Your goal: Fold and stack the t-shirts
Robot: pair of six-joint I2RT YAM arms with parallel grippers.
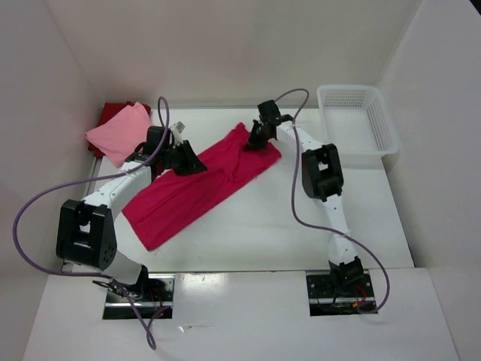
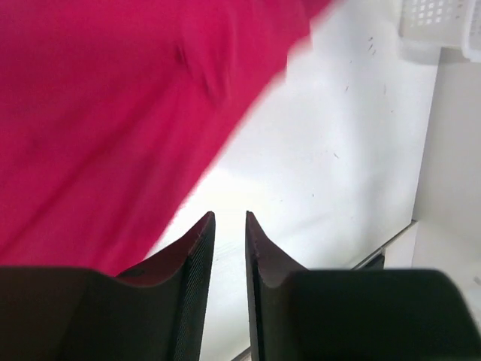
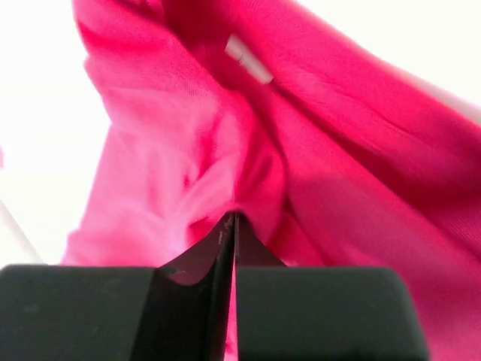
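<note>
Clamping the crimson-pink t-shirt (image 3: 338, 188), the right pincer (image 3: 231, 219) is pressed together on cloth; left pincer (image 2: 230, 219) stands narrowly apart, empty, over tabletop (image 2: 323, 173).

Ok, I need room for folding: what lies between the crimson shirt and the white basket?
Bare table, as the left wrist view shows between crimson shirt and basket; in the top view the right arm reaches over that stretch.

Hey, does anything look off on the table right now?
The left gripper sits nearly closed beside the edge of the crimson shirt, with only bare table between its jaws, while the right gripper pinches the shirt.
</note>
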